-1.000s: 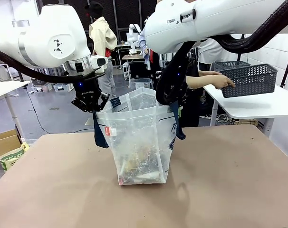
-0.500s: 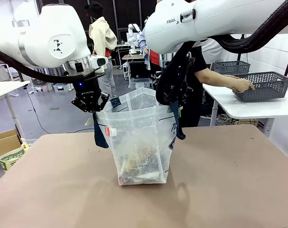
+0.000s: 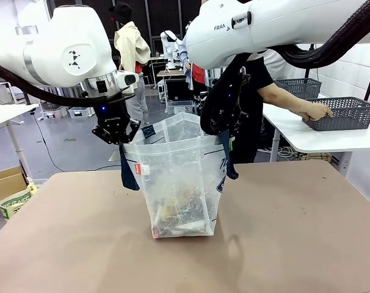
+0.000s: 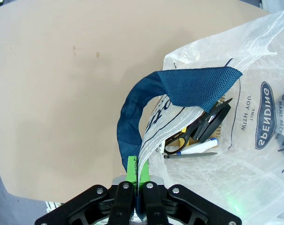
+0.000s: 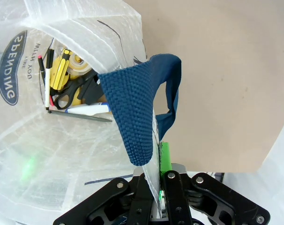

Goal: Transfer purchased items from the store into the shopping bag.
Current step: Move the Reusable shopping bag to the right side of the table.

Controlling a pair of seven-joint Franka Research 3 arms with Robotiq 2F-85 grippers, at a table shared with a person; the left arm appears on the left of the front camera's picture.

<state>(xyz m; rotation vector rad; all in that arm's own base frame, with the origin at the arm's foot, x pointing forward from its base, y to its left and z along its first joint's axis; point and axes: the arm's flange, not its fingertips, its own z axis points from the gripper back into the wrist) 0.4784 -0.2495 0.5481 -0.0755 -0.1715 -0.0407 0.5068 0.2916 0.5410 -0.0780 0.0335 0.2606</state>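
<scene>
The shopping bag (image 3: 179, 177), translucent with navy straps, stands on the brown table (image 3: 295, 232) with its mouth held wide. My left gripper (image 3: 119, 139) is shut on the bag's left rim, and my right gripper (image 3: 224, 131) is shut on its right rim. In the left wrist view my left gripper (image 4: 138, 187) pinches the plastic edge beside a navy strap (image 4: 179, 84). My right gripper (image 5: 158, 180) pinches the opposite edge by the other strap (image 5: 132, 108). Purchased items (image 3: 179, 213) lie at the bottom, among them scissors (image 4: 203, 126), a pen (image 5: 88, 110) and a tape roll (image 5: 78, 61). The store (image 3: 342, 113), a dark grey basket, rests on a white side table with a person's hand (image 3: 316, 111) on it.
A second grey basket (image 3: 298, 86) sits farther back on the white side table (image 3: 319, 137) at the right. A cardboard box (image 3: 5, 180) and a green-printed pack (image 3: 14, 201) lie off the table's left edge. Bare tabletop surrounds the bag.
The person has carried the grey basket rightward and set it down on the white side table. Both arms and the bag have stayed still.
</scene>
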